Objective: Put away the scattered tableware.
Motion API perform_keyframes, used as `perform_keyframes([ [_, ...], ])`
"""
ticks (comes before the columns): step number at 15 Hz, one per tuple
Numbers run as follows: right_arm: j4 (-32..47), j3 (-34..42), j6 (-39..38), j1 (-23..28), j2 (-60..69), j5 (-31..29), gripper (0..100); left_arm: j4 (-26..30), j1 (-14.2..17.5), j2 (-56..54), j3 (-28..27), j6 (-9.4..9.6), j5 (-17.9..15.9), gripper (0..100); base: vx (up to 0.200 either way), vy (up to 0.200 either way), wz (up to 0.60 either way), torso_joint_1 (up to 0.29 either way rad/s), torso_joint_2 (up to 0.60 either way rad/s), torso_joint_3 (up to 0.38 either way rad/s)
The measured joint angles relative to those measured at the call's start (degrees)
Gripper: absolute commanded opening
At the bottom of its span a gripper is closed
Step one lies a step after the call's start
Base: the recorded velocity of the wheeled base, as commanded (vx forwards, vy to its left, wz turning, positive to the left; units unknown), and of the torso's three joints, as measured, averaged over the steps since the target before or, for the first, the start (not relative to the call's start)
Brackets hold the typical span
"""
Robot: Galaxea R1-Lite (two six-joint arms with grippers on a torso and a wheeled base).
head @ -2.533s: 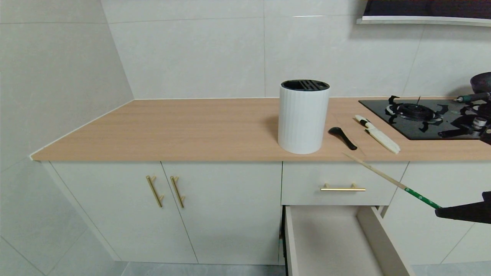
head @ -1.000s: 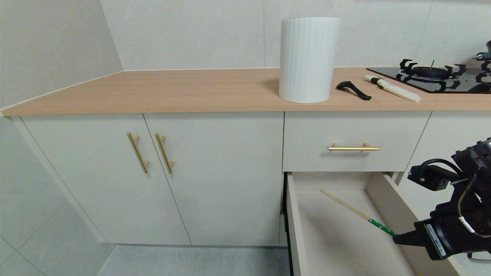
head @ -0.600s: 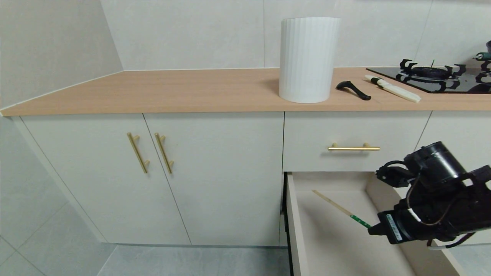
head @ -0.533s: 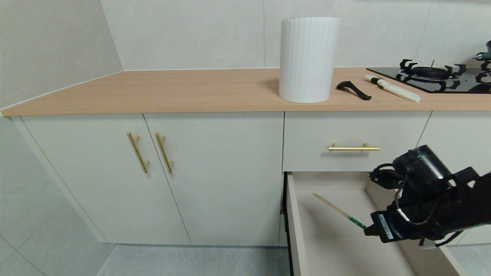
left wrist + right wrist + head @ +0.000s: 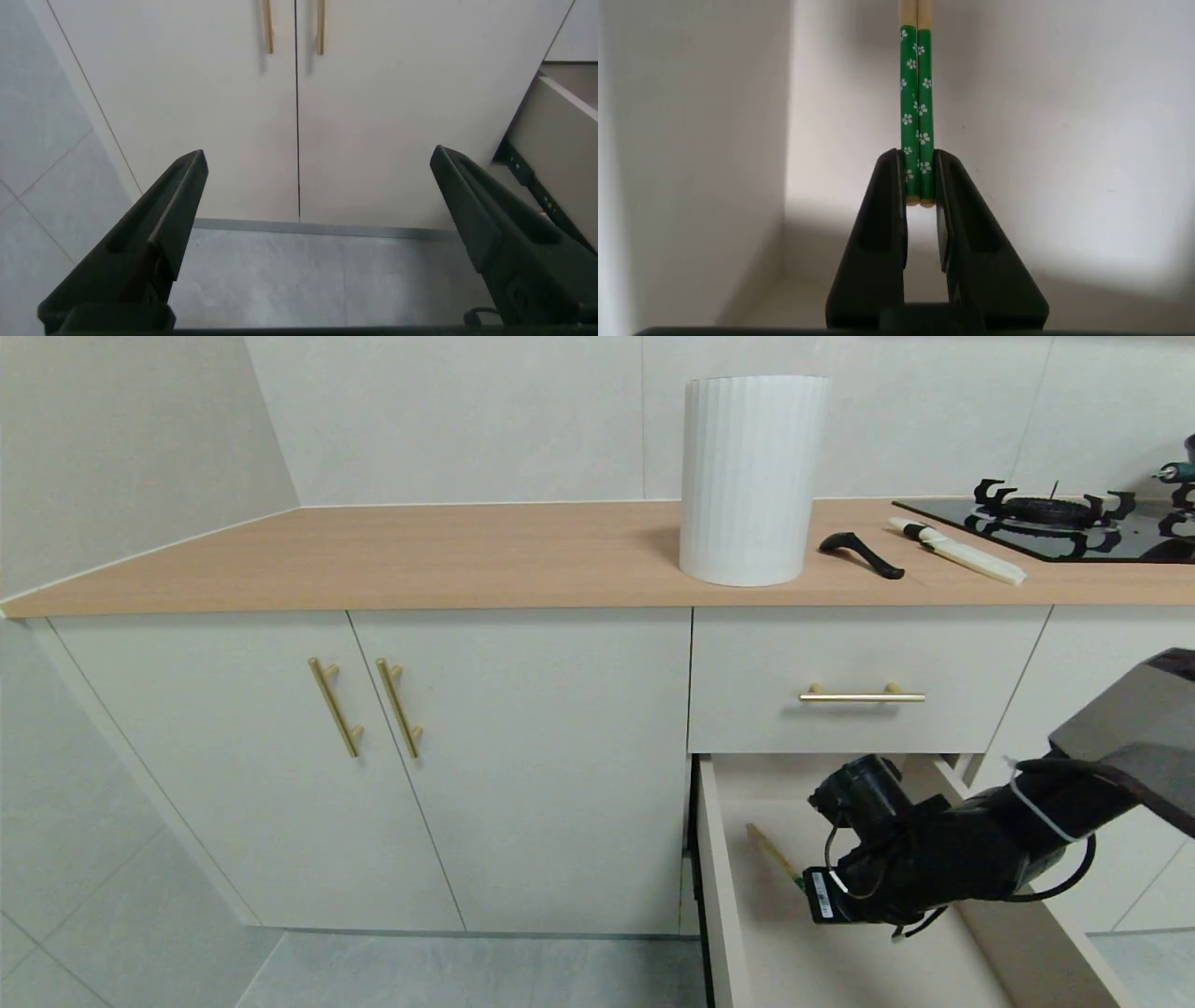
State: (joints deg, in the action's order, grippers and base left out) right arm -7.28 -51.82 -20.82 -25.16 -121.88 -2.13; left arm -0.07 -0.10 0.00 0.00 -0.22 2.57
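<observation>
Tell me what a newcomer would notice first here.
The right end effector, down in the open drawer, grips a pair of green-ended chopsticks. Above, a tall white ribbed holder stands on the wooden counter, with a black spoon and a white knife lying to its right.

A home kitchen: a wooden counter (image 5: 420,555) along a tiled wall (image 5: 467,420), a gas hob (image 5: 1055,518) set into it, and pale cabinets (image 5: 523,765) with brass handles (image 5: 336,707) and an open drawer (image 5: 717,896) below.

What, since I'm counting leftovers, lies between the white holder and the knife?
A black spoon lies on the counter between them, seen in the head view.
</observation>
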Motion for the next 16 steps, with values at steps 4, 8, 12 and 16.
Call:
perform_keyframes([
  [4,-0.77,-1.73,-1.16,-1.84,-5.84,-1.08,0,0.0,0.0,0.0,0.0,0.0,0.0,100,0.0,0.0,0.0,0.0,0.0,0.0],
  [8,-2.13,-1.89,-1.51,-2.45,-7.89,-2.86,100,0.0,0.0,0.0,0.0,0.0,0.0,100,0.0,0.0,0.0,0.0,0.0,0.0],
  [12,-2.11,-1.78,-1.69,-2.49,-8.24,-2.86,100,0.0,0.0,0.0,0.0,0.0,0.0,100,0.0,0.0,0.0,0.0,0.0,0.0],
  [16,-1.8,-0.68,-1.67,-2.56,-5.49,-2.9,100,0.0,0.0,0.0,0.0,0.0,0.02,100,0.0,0.0,0.0,0.0,0.0,0.0],
])
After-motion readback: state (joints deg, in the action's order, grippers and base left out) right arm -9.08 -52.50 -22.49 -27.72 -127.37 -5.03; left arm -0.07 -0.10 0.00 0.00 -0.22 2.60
